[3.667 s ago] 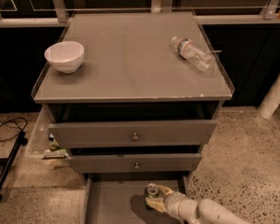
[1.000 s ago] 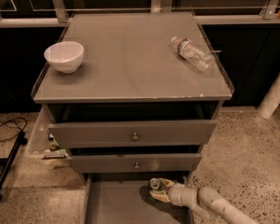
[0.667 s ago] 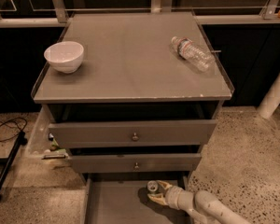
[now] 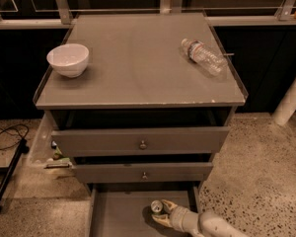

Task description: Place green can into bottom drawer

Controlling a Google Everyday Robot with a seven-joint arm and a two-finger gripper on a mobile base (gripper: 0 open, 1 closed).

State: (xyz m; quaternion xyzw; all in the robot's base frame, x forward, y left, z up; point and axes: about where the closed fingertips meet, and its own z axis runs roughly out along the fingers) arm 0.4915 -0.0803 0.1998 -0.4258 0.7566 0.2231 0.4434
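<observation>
The bottom drawer (image 4: 116, 214) is pulled open at the foot of the grey cabinet, showing its flat grey floor. The green can (image 4: 156, 207) stands upright inside it near the right side, and mostly its silver top shows. My gripper (image 4: 161, 213) reaches in from the lower right on a pale arm. Its fingers sit on either side of the can, holding it low over the drawer floor.
A white bowl (image 4: 68, 59) sits on the cabinet top (image 4: 138, 68) at the left, and a clear plastic water bottle (image 4: 203, 56) lies at the right. The two upper drawers (image 4: 140, 141) are slightly open above the bottom one. A cable and a black stand leg (image 4: 7, 174) lie on the floor to the left.
My gripper with the can has shifted slightly left and toward the drawer's front, staying inside the bottom drawer. Nothing else has moved.
</observation>
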